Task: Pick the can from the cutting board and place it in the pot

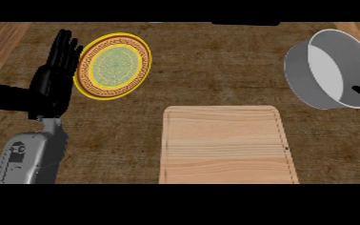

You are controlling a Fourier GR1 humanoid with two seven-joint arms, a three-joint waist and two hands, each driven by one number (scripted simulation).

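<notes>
Dark brown counter top (211, 71) with a mottled, worn-looking grain, filling nearly the whole view. Lighter wooden strips at the far left (13, 40) and far right corners, possibly flooring or trim. Lit evenly, without strong shadows.

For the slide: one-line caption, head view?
Left hand resting open beside patterned plate; cutting board bare, grey pot at right; no can visible.

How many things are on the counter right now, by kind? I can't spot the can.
Plate: 1
Cutting board: 1
Pot: 1
Can: 0 visible
Total: 3
The left hand shows, open at the left edge, and a fingertip of the right hand at the right edge.
</notes>
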